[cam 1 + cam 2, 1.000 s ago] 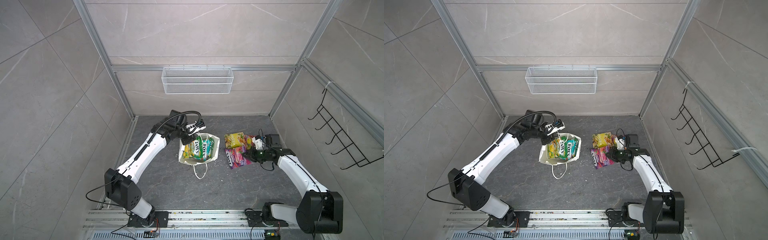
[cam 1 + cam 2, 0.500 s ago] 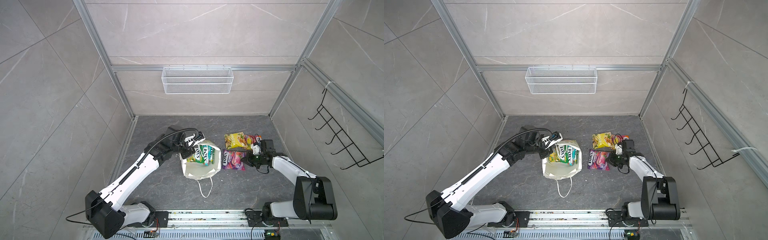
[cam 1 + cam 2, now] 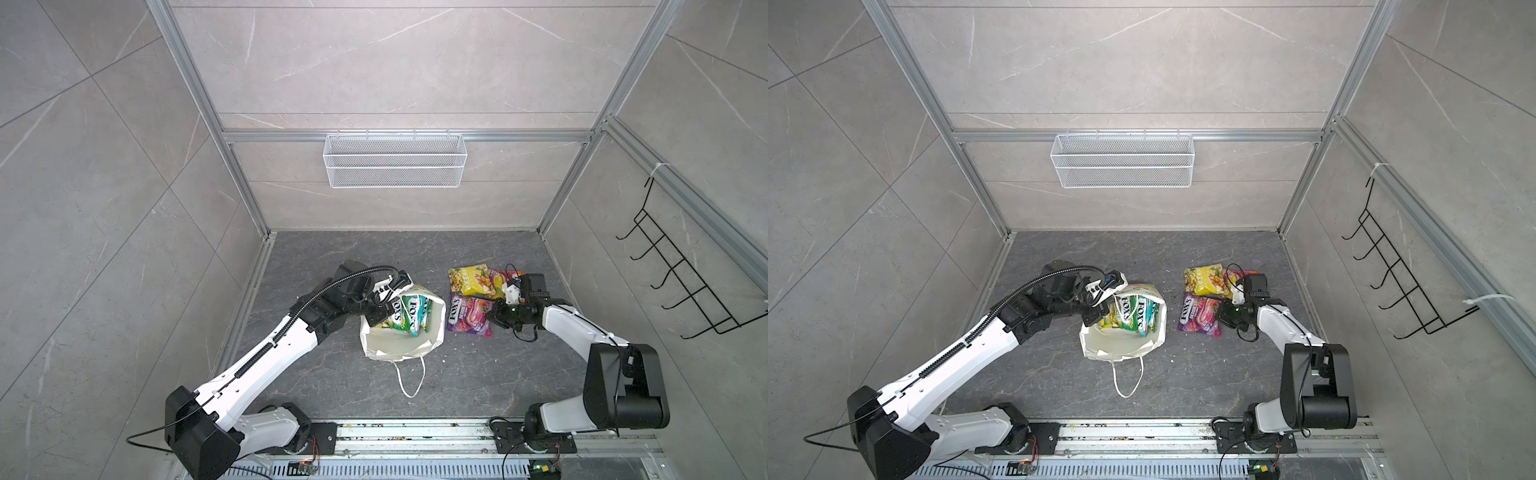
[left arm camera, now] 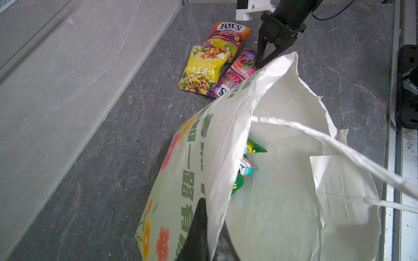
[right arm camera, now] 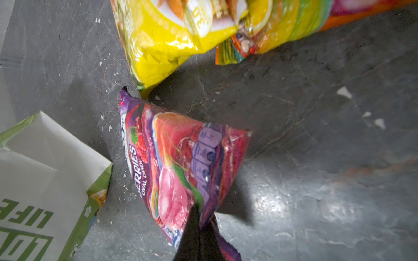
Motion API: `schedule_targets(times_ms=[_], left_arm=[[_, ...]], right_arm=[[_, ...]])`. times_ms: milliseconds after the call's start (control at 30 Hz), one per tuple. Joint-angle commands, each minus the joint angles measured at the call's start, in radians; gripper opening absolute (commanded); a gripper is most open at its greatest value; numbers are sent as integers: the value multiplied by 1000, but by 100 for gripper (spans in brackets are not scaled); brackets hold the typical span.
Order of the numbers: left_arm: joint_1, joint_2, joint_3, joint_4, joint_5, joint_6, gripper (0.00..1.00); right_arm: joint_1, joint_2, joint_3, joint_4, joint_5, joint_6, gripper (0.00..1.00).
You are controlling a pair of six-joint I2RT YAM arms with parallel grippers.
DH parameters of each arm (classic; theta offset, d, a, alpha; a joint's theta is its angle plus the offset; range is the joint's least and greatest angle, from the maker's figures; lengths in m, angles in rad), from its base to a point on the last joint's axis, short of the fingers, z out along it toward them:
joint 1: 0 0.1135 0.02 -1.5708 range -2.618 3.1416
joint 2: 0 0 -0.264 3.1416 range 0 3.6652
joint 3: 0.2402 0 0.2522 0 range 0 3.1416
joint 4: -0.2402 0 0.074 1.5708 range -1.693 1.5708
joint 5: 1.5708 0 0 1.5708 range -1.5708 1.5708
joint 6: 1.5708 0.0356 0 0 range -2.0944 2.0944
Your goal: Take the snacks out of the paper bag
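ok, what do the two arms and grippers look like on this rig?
The left arm and right arm have white shells with black joint housings. The left gripper and right gripper are black with tapered fingers, each beside a white camera mount. A ribbed black conduit runs along the left arm; thin black cables loop at the right wrist.

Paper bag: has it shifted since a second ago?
Yes. The paper bag has slid away from the wire basket on the back wall, toward the front rail.
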Motion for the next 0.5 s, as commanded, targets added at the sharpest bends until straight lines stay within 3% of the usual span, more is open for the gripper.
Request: schedule_targets(times_ms=[0,133,267,467], left_arm=[[-15,-20,-10,86,24,-25,0],[-25,-41,-20,92,26,-16,0],[-28,-51,-26,85,29,-16,0],[-29,-40,-44,108,23,-23,0]], right_arm=[[0,35,61,-55,46,-42,6],[0,55,102,-89,100,-63,16],[0,72,150,-133,119,-67,20],[0,42,160,-115,141,-51,11]])
